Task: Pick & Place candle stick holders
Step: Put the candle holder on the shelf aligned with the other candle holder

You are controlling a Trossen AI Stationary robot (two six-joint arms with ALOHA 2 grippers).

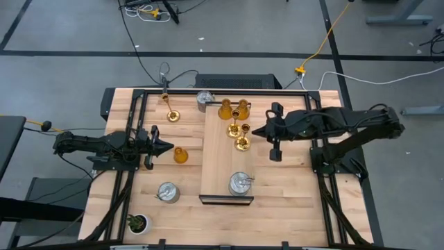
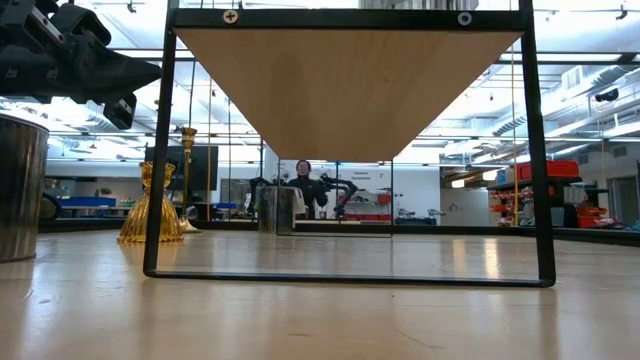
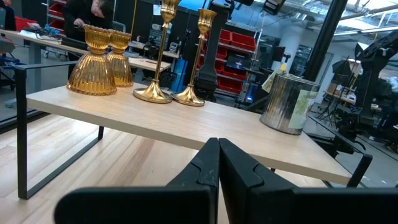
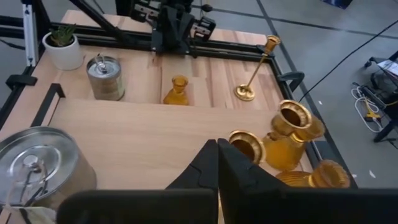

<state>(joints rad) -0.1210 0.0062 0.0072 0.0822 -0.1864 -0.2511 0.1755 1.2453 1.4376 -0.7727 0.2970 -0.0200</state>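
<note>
Nearest lens: squat round silver metal holder (image 2: 20, 185), at the low view's left edge, on the wooden table (image 1: 291, 177).
Raised shelf: light wood board on a black frame (image 1: 220, 156), mid-table. It carries two amber bell-shaped holders (image 1: 225, 109), two thin gold stemmed holders (image 1: 242, 143) and one silver tin (image 1: 239, 183).
Still on the table: amber bell holder (image 1: 180, 155), gold stemmed holder (image 1: 171, 113), silver tin (image 1: 168, 192). Another silver tin (image 1: 205, 98) sits at the shelf's far end.
Left pincer (image 1: 165, 146): fingers pressed together, empty, just left of the loose amber holder.
Right pincer (image 1: 258, 132): fingers pressed together, empty, over the shelf beside the gold pair.
Key relation: the loose amber holder lies straight ahead of the left pincer tip, upright; the left arm is much nearer.
Judgement: left fingers must spread before closing on it.
Not task: small green potted plant (image 1: 137, 223), near corner.
</note>
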